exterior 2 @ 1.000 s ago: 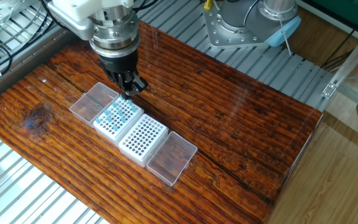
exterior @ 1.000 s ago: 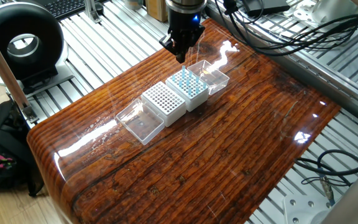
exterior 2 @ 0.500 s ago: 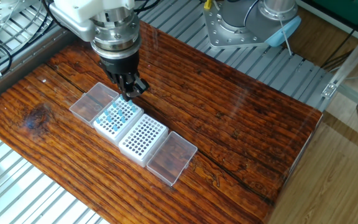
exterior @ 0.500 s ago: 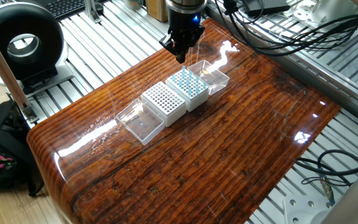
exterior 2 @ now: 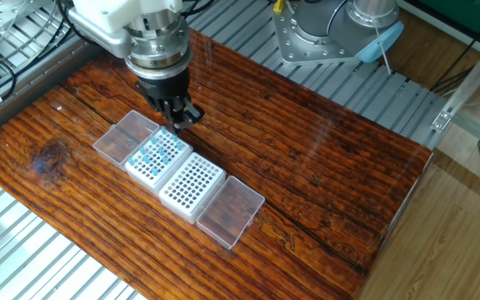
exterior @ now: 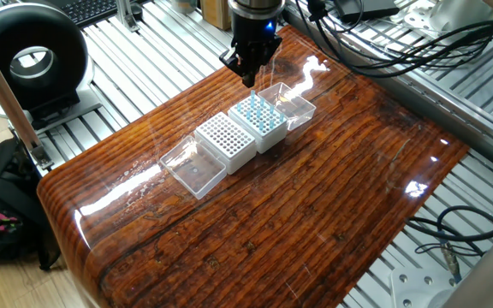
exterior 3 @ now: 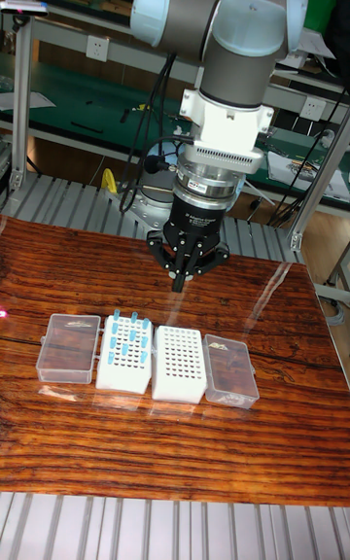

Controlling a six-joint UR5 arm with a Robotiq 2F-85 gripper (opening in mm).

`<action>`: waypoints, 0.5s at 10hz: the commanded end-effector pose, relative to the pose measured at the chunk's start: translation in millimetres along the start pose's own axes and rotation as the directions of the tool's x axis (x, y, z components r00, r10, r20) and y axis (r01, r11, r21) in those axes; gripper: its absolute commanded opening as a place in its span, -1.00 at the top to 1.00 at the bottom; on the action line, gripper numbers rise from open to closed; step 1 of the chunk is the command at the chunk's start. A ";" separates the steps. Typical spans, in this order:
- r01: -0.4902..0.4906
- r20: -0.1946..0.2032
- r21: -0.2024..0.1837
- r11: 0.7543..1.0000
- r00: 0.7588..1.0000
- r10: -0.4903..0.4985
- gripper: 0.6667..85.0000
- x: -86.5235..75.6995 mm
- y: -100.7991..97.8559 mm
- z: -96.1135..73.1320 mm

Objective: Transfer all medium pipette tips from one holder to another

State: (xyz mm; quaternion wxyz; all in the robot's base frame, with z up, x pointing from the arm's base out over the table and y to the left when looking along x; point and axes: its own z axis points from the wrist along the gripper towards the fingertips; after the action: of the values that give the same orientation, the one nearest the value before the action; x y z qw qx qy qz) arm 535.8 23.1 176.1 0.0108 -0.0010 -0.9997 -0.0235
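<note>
Tall fixed view shows the hand (exterior 3: pixel 183 280) hanging above the wooden worktop (exterior 3: pixel 282 424), its fingers drawn together to a point, though whether a tip sits between them cannot be told. Medium pipette tips (exterior 3: pixel 126 334) stand in the left white holder (exterior 3: pixel 122 370), just beside the second white holder (exterior 3: pixel 180 366); clear lids (exterior 3: pixel 68 347) flank both.

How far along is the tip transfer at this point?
Nothing looks moved: the empty holder shows only bare holes, and the medium pipette tips all stand in the other holder. The gripper hangs above and behind the two holders; whether it holds a tip cannot be told. Essentially the whole transfer is left.
</note>
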 end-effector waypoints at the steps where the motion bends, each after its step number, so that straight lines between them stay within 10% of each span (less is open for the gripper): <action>1: -0.013 -0.054 0.015 1.000 0.998 0.014 0.99 14.2 -4.0 -1.7; 3: 0.063 -0.008 0.073 0.995 0.998 -0.062 0.99 1.2 -19.5 -2.0; 5: 0.083 -0.019 0.054 0.995 0.996 -0.082 0.99 4.1 -14.7 -1.7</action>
State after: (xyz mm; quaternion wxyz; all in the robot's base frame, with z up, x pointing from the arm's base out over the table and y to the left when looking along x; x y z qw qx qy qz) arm 532.0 8.1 176.0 0.0178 0.0245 -0.9995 0.0051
